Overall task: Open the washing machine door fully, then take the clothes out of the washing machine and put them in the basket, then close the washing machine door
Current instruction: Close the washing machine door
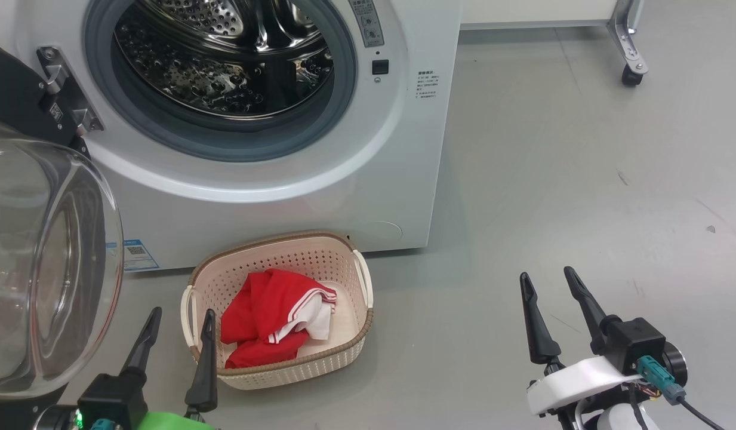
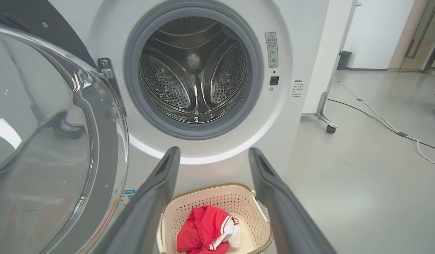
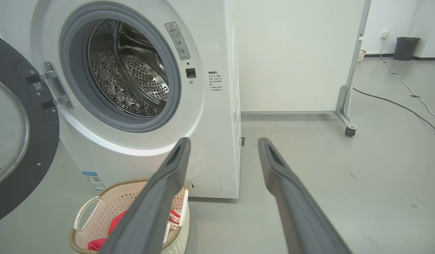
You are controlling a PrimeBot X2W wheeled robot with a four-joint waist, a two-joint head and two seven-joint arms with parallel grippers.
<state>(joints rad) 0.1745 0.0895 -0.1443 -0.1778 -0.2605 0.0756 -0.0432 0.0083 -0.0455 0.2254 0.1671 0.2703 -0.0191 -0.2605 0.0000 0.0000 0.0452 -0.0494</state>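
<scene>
One washing machine door stands swung wide at far left; left gripper, jaws apart and empty, just beside the basket, which holds the red clothes on the floor before the washing machine; right gripper, jaws apart, empty, well apart.

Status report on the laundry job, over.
Both open, empty: left gripper, right gripper. Red clothes in basket, drum looks empty. The washing machine door wide open, not yet closed. Nothing seen across the opening.
</scene>
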